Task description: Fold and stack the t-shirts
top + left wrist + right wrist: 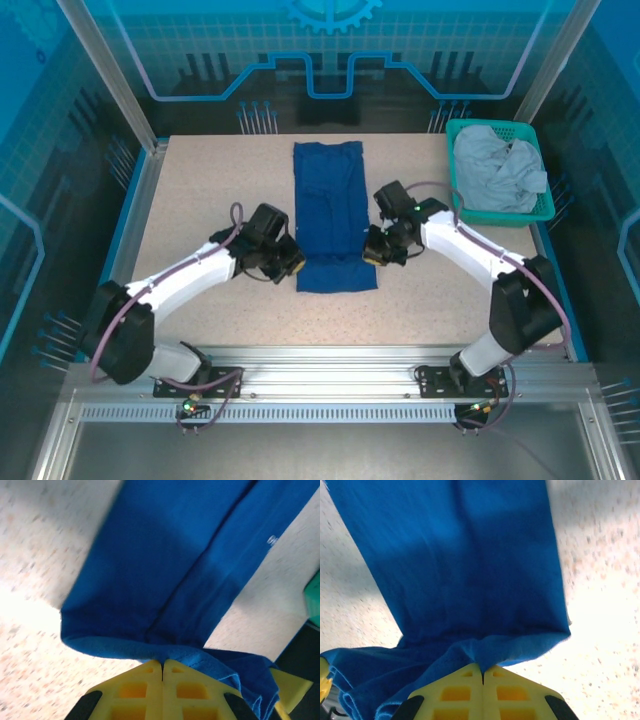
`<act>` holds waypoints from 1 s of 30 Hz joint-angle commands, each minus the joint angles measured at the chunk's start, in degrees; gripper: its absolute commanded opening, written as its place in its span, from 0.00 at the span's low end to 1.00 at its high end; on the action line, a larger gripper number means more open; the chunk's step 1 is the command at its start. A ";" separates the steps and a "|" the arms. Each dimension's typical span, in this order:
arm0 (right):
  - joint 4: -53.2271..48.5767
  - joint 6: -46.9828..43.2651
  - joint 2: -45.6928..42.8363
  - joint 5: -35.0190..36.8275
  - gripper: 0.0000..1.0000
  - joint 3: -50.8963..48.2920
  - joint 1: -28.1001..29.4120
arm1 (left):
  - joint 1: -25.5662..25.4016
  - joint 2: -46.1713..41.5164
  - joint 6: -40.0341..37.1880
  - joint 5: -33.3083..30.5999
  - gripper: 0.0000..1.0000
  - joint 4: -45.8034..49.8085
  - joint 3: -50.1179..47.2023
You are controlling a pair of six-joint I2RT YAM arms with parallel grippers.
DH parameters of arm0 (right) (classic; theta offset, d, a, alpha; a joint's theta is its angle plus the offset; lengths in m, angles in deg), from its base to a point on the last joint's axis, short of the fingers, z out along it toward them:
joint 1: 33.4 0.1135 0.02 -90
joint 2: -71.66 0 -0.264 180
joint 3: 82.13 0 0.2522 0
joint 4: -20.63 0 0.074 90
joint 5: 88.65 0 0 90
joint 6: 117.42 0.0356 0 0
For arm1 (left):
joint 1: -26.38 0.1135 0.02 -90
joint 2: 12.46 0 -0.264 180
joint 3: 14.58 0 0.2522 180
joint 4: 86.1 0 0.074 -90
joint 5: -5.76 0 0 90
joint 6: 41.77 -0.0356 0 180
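Observation:
A royal blue t-shirt point(330, 210) lies folded into a long narrow strip down the middle of the table. Its near end is lifted a little and bunched. My left gripper point(293, 262) is shut on the near left corner, and the yellow fingertips point(150, 672) meet with blue cloth point(170, 565) pinched at their tips point(162, 661). My right gripper point(370, 255) is shut on the near right corner, where the hem point(465, 565) tucks into the closed tips point(482, 666). A light grey t-shirt point(498, 170) sits crumpled in the basket.
The teal mesh basket point(500, 217) stands at the table's back right corner, and its edge point(314, 600) shows in the left wrist view. Speckled beige tabletop point(200, 190) lies bare on both sides of the blue strip. Blue-lit panels wall in the table.

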 commanded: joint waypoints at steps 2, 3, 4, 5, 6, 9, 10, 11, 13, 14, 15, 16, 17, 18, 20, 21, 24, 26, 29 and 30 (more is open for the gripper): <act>-3.52 -3.17 6.96 -0.01 0.00 8.19 -2.23 | 4.24 7.35 -6.67 3.45 0.00 -0.37 7.26; -3.71 -3.53 8.66 0.07 0.00 10.13 -2.70 | 5.03 9.17 -7.56 3.95 0.00 -0.58 8.88; -3.88 -3.69 10.11 0.07 0.00 11.64 -3.01 | 5.71 10.72 -8.20 4.25 0.00 -0.62 10.32; -4.15 -3.91 11.56 0.17 0.00 13.60 -3.45 | 6.40 12.36 -9.06 4.56 0.00 -0.75 11.99; -4.48 -4.09 13.03 0.40 0.00 15.47 -3.90 | 7.08 14.09 -9.85 4.87 0.00 -0.69 13.55; -5.38 -4.45 17.27 0.98 0.00 20.88 -4.91 | 8.73 18.62 -11.01 6.09 0.00 -1.77 17.42; -5.71 -4.59 18.72 1.14 0.00 22.36 -5.24 | 9.15 20.01 -11.34 6.36 0.00 -1.78 18.74; -6.14 -4.64 20.20 1.33 0.00 24.14 -5.56 | 9.50 21.18 -11.86 6.22 0.00 -1.27 20.12; -6.53 -4.77 22.84 1.67 0.00 26.99 -6.18 | 10.27 23.27 -12.53 6.08 0.00 -0.33 22.72; -6.79 -4.80 24.12 1.82 0.00 28.50 -6.56 | 10.68 24.10 -12.55 6.04 0.00 -0.46 23.68; -6.88 -4.99 25.47 1.73 0.00 29.96 -6.90 | 11.12 25.00 -12.71 6.06 0.00 -0.42 24.54; -7.15 -5.27 26.72 1.69 0.00 31.32 -7.00 | 11.55 25.80 -12.80 6.16 0.00 -0.46 25.28; -7.55 -5.62 27.99 1.90 0.00 32.89 -7.17 | 11.91 26.67 -12.73 6.32 0.00 -0.85 25.96; -7.74 -5.81 29.33 1.87 0.00 34.34 -7.37 | 12.30 27.60 -12.81 6.52 0.00 -1.31 26.68; -7.97 -6.26 31.68 1.73 0.00 36.81 -7.80 | 12.76 29.39 -12.76 7.10 0.00 -2.04 28.27; -8.54 -6.36 33.14 1.56 0.00 38.36 -7.97 | 12.99 30.52 -12.82 7.52 0.00 -2.11 29.43; -10.35 -6.56 36.95 1.29 0.00 42.58 -8.41 | 13.62 33.69 -12.92 8.25 0.00 -1.47 32.44; -11.26 -6.71 39.04 0.98 0.00 45.29 -8.62 | 14.04 35.46 -12.71 8.57 0.00 -1.04 33.82; -13.37 -6.43 41.98 1.47 0.00 48.90 -9.01 | 14.33 37.21 -12.90 8.56 0.00 -0.19 35.49; -14.17 -6.16 42.22 1.82 0.00 49.94 -9.18 | 14.46 37.78 -12.93 8.78 0.00 -0.19 36.07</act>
